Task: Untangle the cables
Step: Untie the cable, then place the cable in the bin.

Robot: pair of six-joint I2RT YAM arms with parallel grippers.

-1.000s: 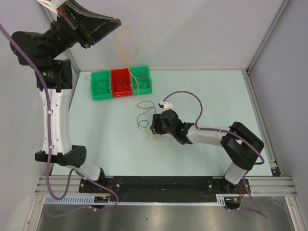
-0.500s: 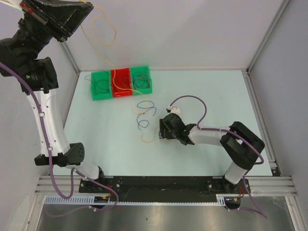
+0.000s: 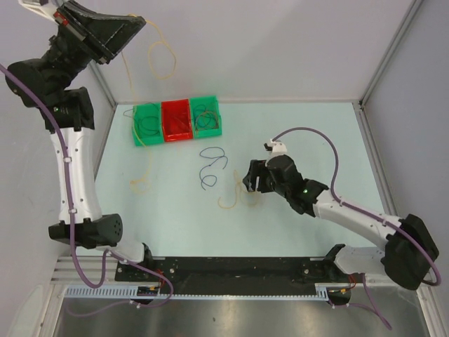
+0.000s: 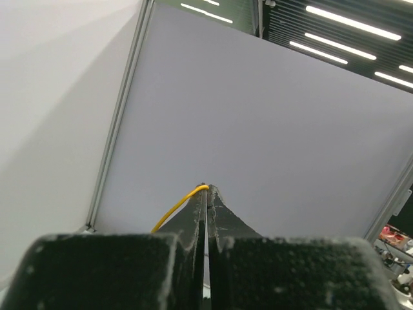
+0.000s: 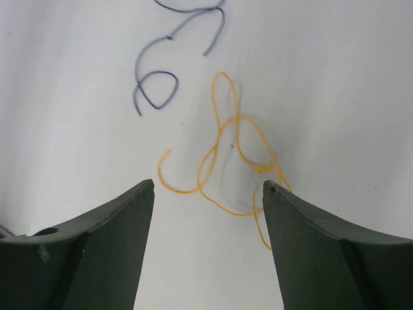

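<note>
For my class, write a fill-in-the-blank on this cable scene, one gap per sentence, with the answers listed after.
1. The left gripper is shut on the hanging wire, whose colour is ___.
2. The right gripper hovers with its jaws ___ above the orange wire.
3. The middle bin in the row is coloured ___.
Answers: yellow; open; red.
</note>
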